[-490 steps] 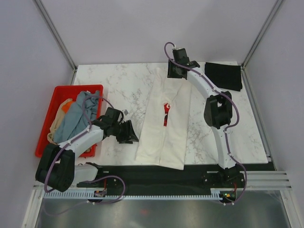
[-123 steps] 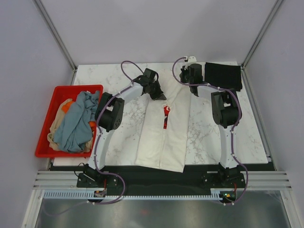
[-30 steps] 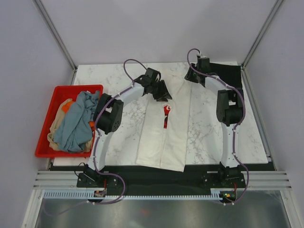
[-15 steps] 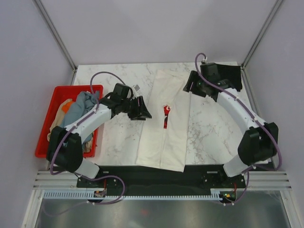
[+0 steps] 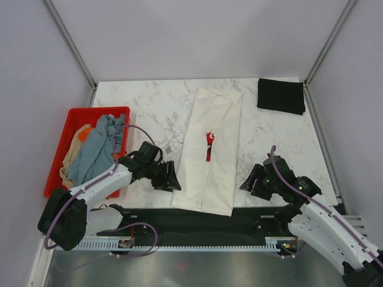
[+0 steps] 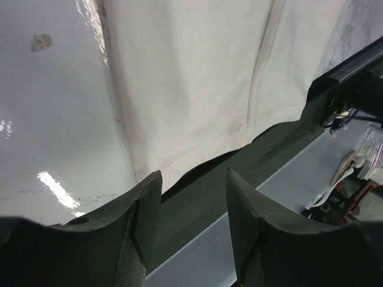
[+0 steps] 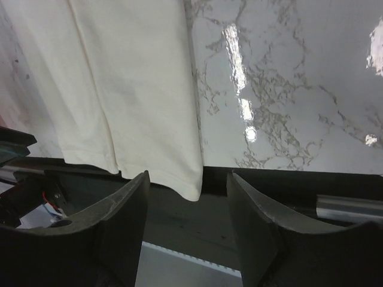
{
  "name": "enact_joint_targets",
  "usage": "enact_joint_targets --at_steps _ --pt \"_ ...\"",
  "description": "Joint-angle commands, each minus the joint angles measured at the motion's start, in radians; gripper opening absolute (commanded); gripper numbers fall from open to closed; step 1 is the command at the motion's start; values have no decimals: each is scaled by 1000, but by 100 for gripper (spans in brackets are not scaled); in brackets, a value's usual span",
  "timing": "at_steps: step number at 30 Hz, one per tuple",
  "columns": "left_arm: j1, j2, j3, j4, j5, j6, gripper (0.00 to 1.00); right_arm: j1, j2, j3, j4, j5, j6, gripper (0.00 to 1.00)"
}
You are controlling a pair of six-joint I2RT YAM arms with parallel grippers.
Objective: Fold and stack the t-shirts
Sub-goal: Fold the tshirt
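Cream-white cloth t-shirt with a red rectangular chest print (image 5: 210,152) lies as 1 long folded strip in the middle of the white marble table (image 5: 149,107), and its lower hem hangs over the near edge. The left gripper (image 5: 170,179) hovers just beside the hem's left corner, jaws apart and empty. The right gripper (image 5: 250,182) is near the hem's right corner, also released and holding nothing. A folded black t-shirt (image 5: 280,95) rests at the far right corner. The red plastic crate (image 5: 72,116) on the left holds the grey-blue t-shirt (image 5: 96,149) over orange and tan cloth.

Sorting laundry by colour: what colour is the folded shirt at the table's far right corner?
The shirt is black; top external view shows it best.
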Motion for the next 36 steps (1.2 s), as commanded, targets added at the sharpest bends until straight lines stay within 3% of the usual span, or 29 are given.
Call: enact_joint_targets --at_steps 1,5,14,15,21,28,36 --pt "-41 -36 -33 12 9 6 55 19 -114 -86 -55 -66 127 62" --pt "-47 -64 -98 12 9 6 55 19 -208 -137 -71 -81 133 62" --pt "-57 -56 -158 12 9 6 55 24 -116 -180 4 -131 75 61" --pt "-58 -56 -166 88 -118 -225 47 26 -110 -185 10 -132 68 61" --pt "-60 -13 -171 112 -132 -231 45 59 -71 -235 139 -174 97 60" --pt "-61 -8 -171 123 -121 -231 32 200 67 -215 239 -117 139 59" --pt "-73 -39 -189 118 -103 -229 34 352 108 -243 323 -48 246 60"
